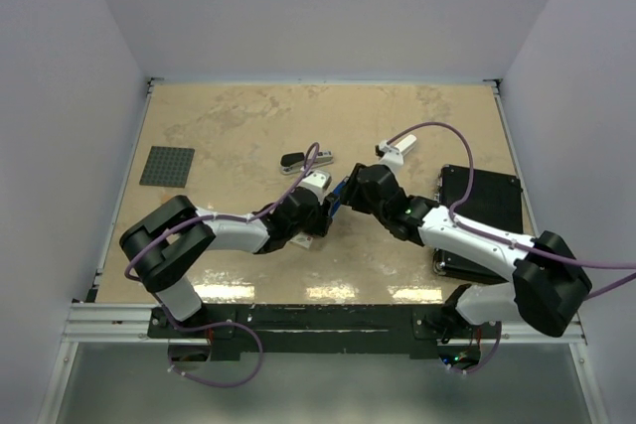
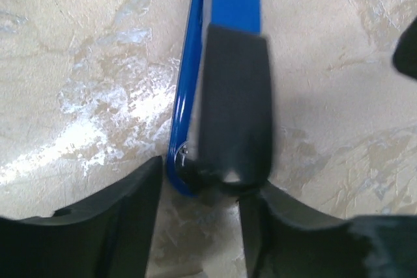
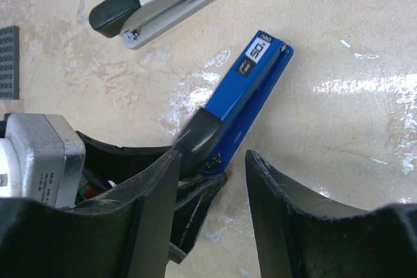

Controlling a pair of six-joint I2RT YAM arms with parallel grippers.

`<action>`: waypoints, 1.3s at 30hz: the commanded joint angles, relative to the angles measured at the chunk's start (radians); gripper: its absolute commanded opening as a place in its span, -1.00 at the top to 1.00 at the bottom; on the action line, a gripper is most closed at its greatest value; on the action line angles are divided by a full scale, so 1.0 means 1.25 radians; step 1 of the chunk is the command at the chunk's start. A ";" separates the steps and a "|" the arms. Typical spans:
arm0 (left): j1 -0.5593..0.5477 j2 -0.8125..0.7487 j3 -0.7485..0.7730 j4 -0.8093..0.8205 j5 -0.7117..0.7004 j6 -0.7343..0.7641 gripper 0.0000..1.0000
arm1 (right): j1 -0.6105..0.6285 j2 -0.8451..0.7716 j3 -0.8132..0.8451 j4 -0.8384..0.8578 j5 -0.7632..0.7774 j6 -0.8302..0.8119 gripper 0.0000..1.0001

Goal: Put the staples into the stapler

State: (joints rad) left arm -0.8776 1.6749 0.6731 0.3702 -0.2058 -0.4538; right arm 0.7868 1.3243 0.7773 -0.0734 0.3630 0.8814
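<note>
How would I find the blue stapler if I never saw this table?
Look at the middle of the beige table, between the left pincer and right pincer. The blue metal stapler with a black end lies there. The other stapler, farther back, is grey.

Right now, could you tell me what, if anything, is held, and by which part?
The right gripper, jaws open, hovers above the blue stapler, holding nothing. The left gripper flanks the stapler's black rear end; whether its jaws grip cannot be told.
</note>
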 commanded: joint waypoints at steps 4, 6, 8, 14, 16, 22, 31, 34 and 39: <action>-0.006 -0.057 0.053 -0.085 -0.016 0.008 -0.55 | -0.001 -0.052 -0.013 0.001 0.064 -0.011 -0.01; -0.006 -0.072 0.069 -0.127 -0.017 0.013 -0.65 | -0.001 -0.068 -0.013 -0.005 0.075 -0.020 -0.03; -0.006 -0.081 0.082 -0.156 -0.016 0.029 -0.75 | -0.001 -0.081 -0.011 -0.017 0.094 -0.029 -0.05; -0.005 -0.069 0.218 -0.367 -0.010 0.070 -0.61 | -0.002 -0.160 -0.002 -0.077 0.193 -0.050 -0.08; -0.004 -0.039 0.277 -0.449 0.000 0.073 -0.52 | -0.004 -0.189 -0.001 -0.098 0.219 -0.061 -0.08; -0.002 0.032 0.379 -0.580 0.014 0.079 -0.19 | -0.004 -0.247 -0.014 -0.123 0.261 -0.073 -0.08; -0.005 0.122 0.393 -0.612 0.016 0.077 0.48 | -0.004 -0.279 -0.045 -0.127 0.267 -0.067 -0.08; -0.005 0.149 0.366 -0.588 0.012 0.072 0.73 | -0.004 -0.287 -0.054 -0.127 0.267 -0.068 -0.08; -0.004 0.199 0.357 -0.585 0.000 0.077 0.99 | -0.004 -0.285 -0.057 -0.123 0.266 -0.073 -0.08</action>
State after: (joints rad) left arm -0.8803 1.8256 1.1542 -0.3229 -0.2031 -0.3637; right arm 0.7849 0.9848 0.7116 -0.2333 0.6460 0.7986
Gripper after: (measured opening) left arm 0.365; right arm 0.539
